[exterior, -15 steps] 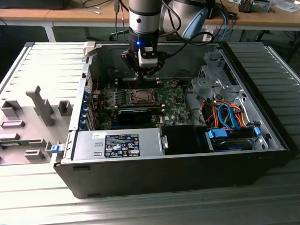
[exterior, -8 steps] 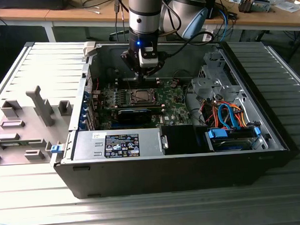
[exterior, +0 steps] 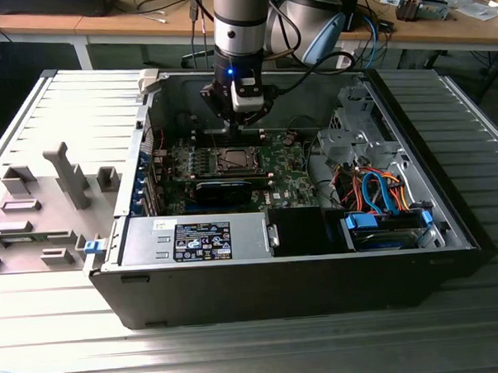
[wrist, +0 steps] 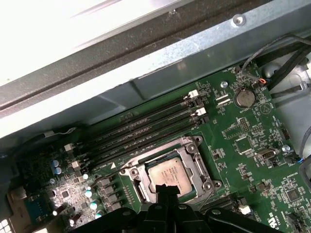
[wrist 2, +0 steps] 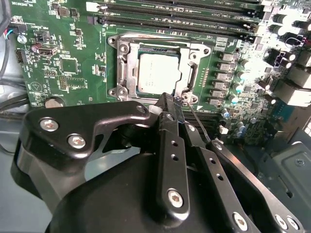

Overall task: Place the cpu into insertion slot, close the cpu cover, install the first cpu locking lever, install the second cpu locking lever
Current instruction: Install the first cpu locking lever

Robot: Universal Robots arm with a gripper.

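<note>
The cpu (wrist 2: pixel 158 72) lies flat in the insertion slot (exterior: pixel 231 161) on the green board, its silvery top showing. The cpu cover (wrist 2: pixel 124 68) is down around it, framing the chip (wrist: pixel 167 174) through its window. My gripper (wrist 2: pixel 170 101) is shut with nothing between the fingers, its tips at the socket and above the board. A thin metal lever rod (wrist 2: pixel 199 125) slants up beside the fingertips. In the exterior view the gripper (exterior: pixel 239 121) hangs inside the open computer case, just behind the socket.
Long memory slots (wrist: pixel 146 131) run beside the socket. A black graphics card (exterior: pixel 224 190) and the power supply (exterior: pixel 193 238) lie in front of it. A drive cage with coloured cables (exterior: pixel 381 193) fills the exterior view's right. A grey fixture tray (exterior: pixel 43 195) sits outside the case.
</note>
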